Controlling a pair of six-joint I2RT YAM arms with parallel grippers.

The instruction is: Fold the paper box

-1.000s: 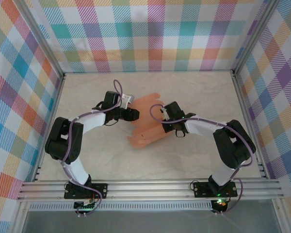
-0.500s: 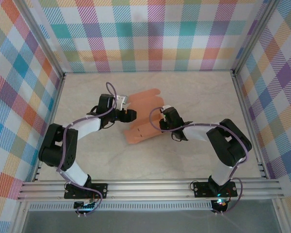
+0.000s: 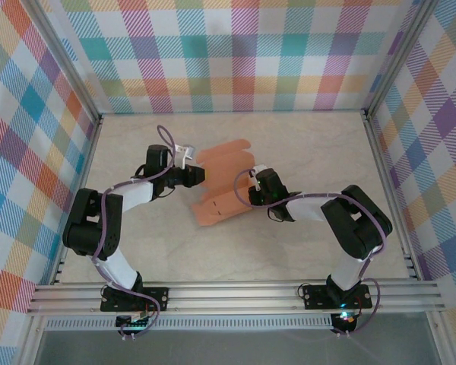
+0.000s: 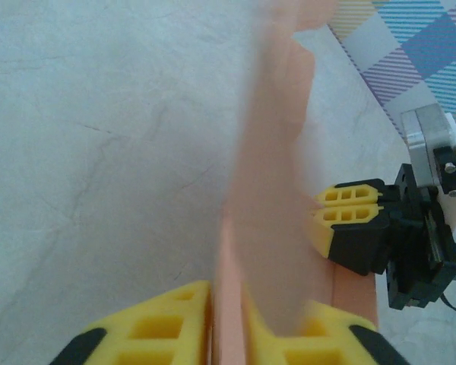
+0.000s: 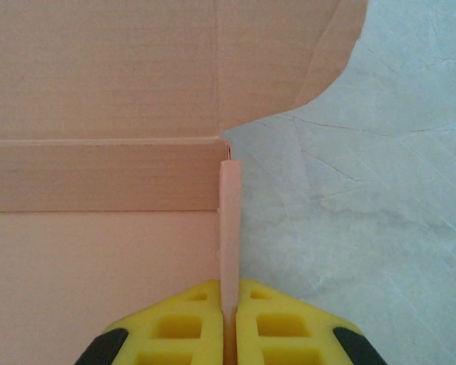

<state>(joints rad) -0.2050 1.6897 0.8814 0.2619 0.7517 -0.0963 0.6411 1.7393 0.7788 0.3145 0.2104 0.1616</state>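
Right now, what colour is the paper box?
Salmon-orange. The paper box shows best in the right wrist view.

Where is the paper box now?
Top view: the paper box lies in the middle of the table, its left edge pinched by the left gripper, its right flap by the right gripper.

The left gripper (image 3: 197,175) has been drawn toward the upper left of the top view and closed onto the left edge of the paper box (image 3: 226,171). The right gripper (image 3: 250,195) has been carried leftward, and the box shifted slightly left with it.
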